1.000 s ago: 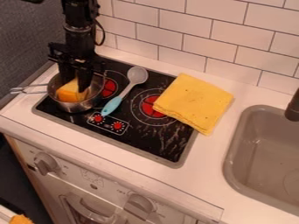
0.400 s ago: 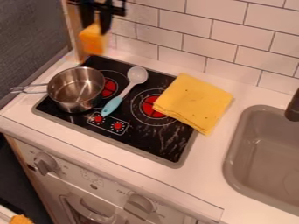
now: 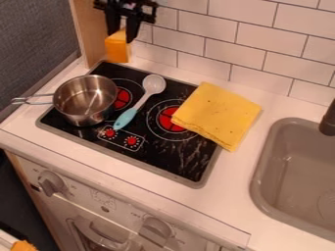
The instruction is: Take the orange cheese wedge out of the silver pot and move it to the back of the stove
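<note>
With the black two-finger gripper (image 3: pixel 123 34) pinching the chunky orange block (image 3: pixel 118 50) aloft, at one o'clock from the round silver metal pot (image 3: pixel 83 116), this looks like a carrying step, so the next move calls for steady grip and wall clearance.

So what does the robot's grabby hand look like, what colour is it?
The end effector is all black. Across its top runs a wide bar with chunky, bumpy ends, and two long, straight black fingers hang below it, like a big pair of tweezers.
</note>
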Action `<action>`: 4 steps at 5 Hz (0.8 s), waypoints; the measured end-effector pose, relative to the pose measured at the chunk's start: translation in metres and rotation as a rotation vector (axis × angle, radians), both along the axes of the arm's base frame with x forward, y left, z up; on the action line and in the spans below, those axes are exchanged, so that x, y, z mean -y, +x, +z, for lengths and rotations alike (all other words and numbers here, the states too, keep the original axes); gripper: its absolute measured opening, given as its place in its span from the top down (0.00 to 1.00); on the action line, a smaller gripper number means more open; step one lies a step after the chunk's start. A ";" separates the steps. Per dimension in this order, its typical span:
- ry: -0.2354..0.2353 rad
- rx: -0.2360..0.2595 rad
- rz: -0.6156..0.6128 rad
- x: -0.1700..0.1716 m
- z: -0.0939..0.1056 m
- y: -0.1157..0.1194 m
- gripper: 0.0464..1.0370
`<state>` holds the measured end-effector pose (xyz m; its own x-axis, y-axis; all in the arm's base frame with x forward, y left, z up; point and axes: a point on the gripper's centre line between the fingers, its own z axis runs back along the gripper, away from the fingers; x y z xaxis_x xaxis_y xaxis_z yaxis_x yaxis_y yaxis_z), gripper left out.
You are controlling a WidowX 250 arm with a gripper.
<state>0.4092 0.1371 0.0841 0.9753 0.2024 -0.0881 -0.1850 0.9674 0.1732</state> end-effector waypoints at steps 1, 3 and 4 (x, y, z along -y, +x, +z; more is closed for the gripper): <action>0.023 -0.016 0.002 -0.003 -0.006 -0.004 0.65; 0.057 -0.006 -0.002 -0.008 -0.027 -0.006 0.65; 0.051 -0.032 -0.001 -0.008 -0.041 -0.007 0.58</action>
<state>0.4026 0.1452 0.0431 0.9723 0.2069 -0.1090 -0.1781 0.9572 0.2282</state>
